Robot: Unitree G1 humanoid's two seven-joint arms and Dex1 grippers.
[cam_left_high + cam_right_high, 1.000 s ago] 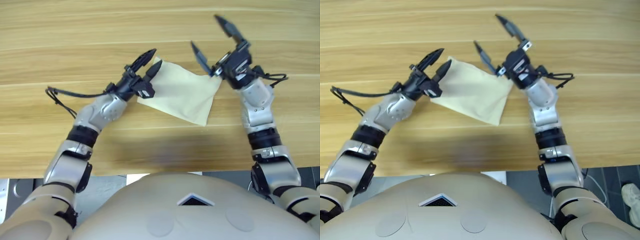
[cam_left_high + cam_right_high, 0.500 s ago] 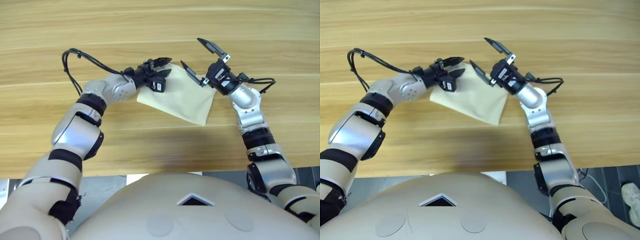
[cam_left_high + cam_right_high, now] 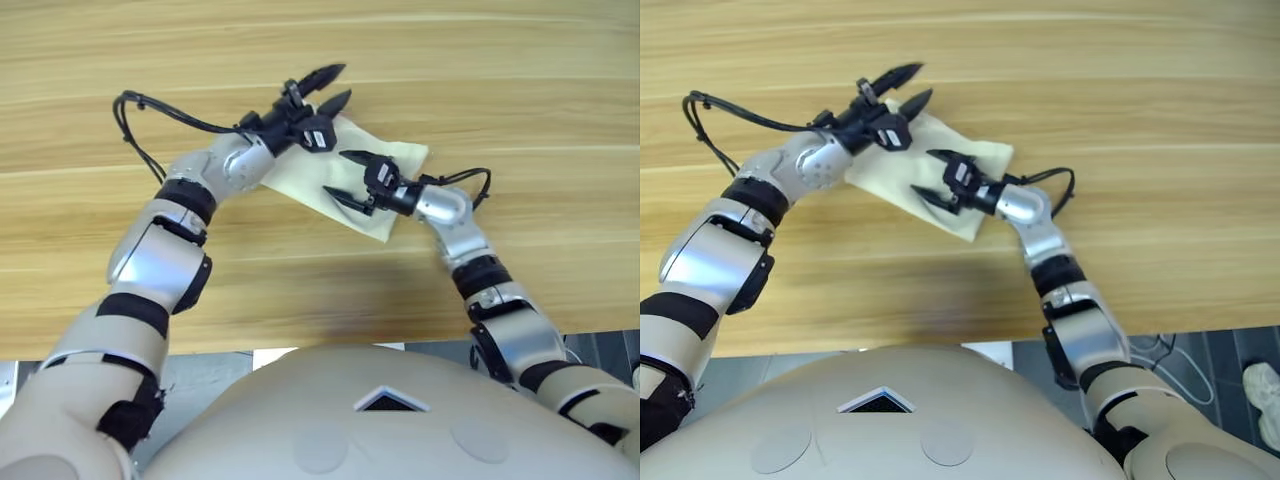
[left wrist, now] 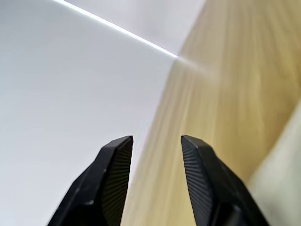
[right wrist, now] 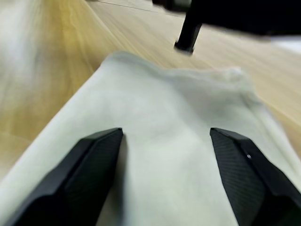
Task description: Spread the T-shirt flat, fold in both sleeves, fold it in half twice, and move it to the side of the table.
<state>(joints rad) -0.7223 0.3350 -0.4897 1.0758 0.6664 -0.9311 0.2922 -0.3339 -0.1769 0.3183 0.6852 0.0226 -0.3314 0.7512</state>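
The T-shirt (image 3: 385, 165) is pale yellow and lies folded into a small rectangle on the wooden table (image 3: 520, 60). My left gripper (image 3: 338, 84) is open at the shirt's far left corner, its tips pointing away over bare wood. In the left wrist view the left gripper (image 4: 155, 141) holds nothing, and a strip of the T-shirt (image 4: 282, 165) shows beside it. My right gripper (image 3: 337, 174) is open just over the shirt's near half, pointing left. In the right wrist view its fingers (image 5: 94, 160) straddle the T-shirt (image 5: 164, 117).
A black cable (image 3: 150, 105) loops from my left forearm over the table to the left. The table's near edge (image 3: 300, 345) runs just in front of me. Bare wood spreads to the left, right and far side of the shirt.
My right gripper has swung down and to the left, from the shirt's far right corner to over its near half. My left gripper has shifted slightly outward to the far left corner.
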